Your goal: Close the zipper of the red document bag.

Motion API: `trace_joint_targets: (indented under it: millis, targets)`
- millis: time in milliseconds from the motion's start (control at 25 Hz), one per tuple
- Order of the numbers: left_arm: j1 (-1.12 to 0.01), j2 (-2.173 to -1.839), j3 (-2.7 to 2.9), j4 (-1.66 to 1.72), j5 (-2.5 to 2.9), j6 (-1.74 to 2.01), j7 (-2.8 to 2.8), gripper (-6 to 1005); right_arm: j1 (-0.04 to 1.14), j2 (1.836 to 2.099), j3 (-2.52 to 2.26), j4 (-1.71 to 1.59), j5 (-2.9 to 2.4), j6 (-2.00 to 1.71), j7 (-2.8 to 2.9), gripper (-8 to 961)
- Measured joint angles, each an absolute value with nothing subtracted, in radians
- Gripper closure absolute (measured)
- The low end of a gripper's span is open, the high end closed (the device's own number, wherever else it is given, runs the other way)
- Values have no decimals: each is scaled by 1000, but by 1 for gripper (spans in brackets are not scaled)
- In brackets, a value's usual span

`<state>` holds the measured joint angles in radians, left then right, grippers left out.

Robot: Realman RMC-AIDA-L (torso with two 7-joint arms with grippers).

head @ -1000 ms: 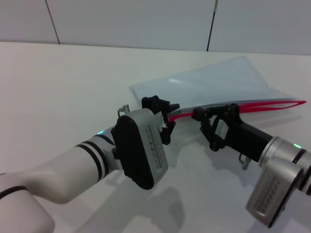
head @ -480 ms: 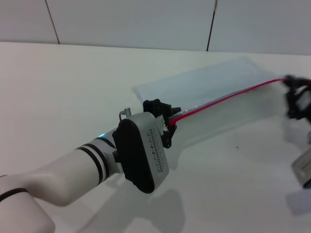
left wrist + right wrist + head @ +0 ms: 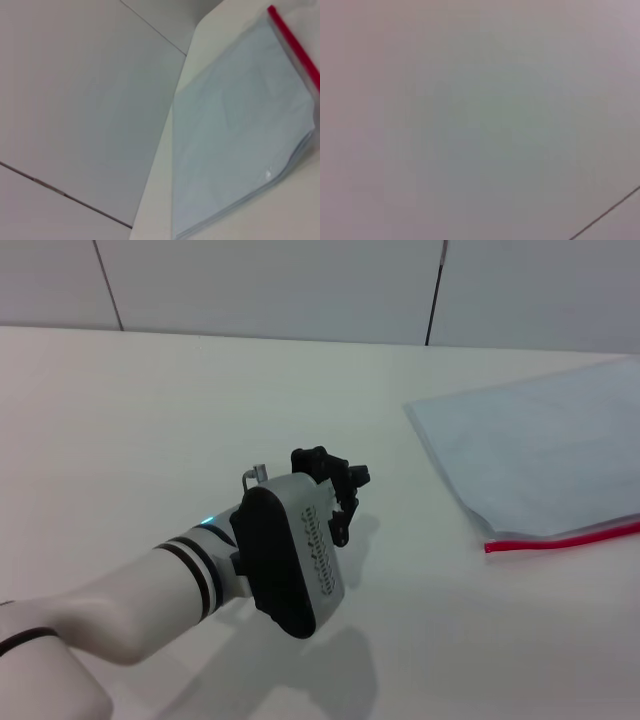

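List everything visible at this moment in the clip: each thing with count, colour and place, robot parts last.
document bag: one, translucent pale blue-grey, lying flat on the table at the robot's right, running out of the head view at the right edge.
zipper: one, bright red strip along the bag's near long edge; the two sides look joined along the visible part; no slider tab can be made out.
table: one, white, under everything.
wall: white panels with dark seams, behind the table.
left gripper: one, black fingers on a white and black arm, above the table near the middle, apart from the bag and holding nothing.
right gripper: not visible in any view; its wrist camera shows only a pale panelled surface.
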<state>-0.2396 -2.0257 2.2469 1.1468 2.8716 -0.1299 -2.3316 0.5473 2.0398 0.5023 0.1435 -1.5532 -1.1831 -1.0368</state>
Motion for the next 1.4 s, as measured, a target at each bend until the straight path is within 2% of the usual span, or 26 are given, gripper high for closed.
trace_joint_targets:
  millis: [400,560,840,1040,1400]
  targets:
    - [-245,-2028,2235,1042,2778,-368,-2332,918,495,2040,487,196,-1547,-1395,-683,328]
    - [-248,-2029,2214,986,2648,-518,-2341,777,485,2037,444,198,-1552,-1399,-418,169]
    - [-269,-2030,2206,874,2322,-831,-2380,468,489,2030,312,118,-1553,-1450,123,98]
    - [-275,-2031,2206,801,2214,-1010,-2483,374,482,2031,291,93,-1551,-1454,214,58]
    - [-289,-2029,2199,676,2181,-1180,-2748,373,478,2032,289,91,-1546,-1441,221,65]
